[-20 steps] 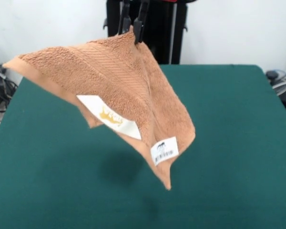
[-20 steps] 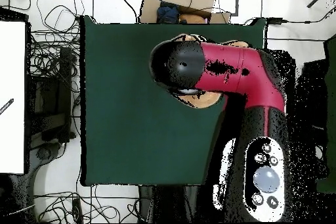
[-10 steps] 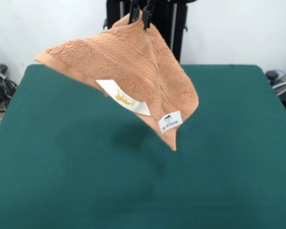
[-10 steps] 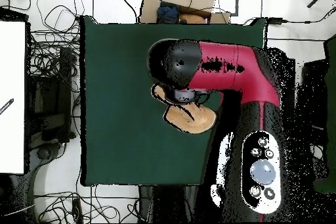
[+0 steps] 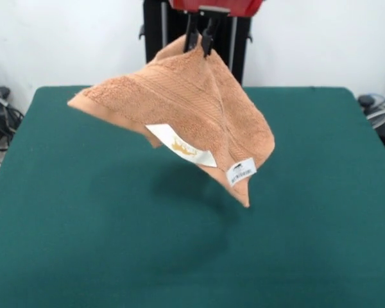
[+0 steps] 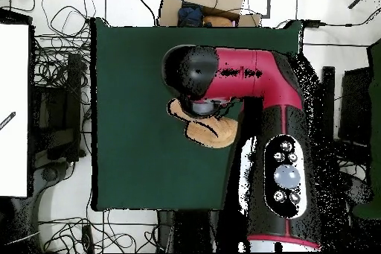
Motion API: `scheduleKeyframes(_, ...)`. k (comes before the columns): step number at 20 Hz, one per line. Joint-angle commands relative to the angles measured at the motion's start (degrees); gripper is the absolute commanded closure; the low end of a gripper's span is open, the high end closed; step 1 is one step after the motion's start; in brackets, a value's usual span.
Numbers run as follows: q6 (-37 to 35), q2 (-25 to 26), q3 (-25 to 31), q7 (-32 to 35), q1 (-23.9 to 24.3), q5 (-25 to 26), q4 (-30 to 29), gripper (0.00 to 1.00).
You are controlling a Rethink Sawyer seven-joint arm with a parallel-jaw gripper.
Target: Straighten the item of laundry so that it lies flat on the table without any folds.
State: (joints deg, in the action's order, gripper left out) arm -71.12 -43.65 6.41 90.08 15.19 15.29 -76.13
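The orange-tan towel (image 5: 186,109) hangs in the air above the green table (image 5: 83,244), pinched at one top corner. My gripper (image 5: 200,43) comes down from the top of the front view and is shut on that corner. The towel drapes down and left, folded on itself, with a white tag with yellow print (image 5: 181,146) and a small barcode tag (image 5: 241,171) facing the camera. Its lowest corner hangs clear of the table. In the overhead view the arm (image 6: 245,80) covers most of the towel (image 6: 212,130); the gripper is hidden there.
The robot's black pedestal (image 5: 173,25) stands behind the table's far edge. Cables and equipment (image 6: 56,87) lie beside the table, and a cardboard box (image 6: 208,5) sits past its far end in the overhead view.
The gripper has carried the towel back toward the pedestal and slightly right in the front view. The towel swings with it, its spread-out left corner drawing in.
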Motion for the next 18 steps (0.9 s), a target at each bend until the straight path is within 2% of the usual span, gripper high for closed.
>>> scheduleKeyframes(1,-0.95,2.85,5.78,-9.00,1.29,2.09,-2.66,1.00)
scheduleKeyframes(11,2.27,5.41,7.23,-7.97,2.90,2.35,-3.15,1.00)
scheduleKeyframes(18,2.65,4.92,7.60,-8.03,3.56,2.67,-4.06,1.00)
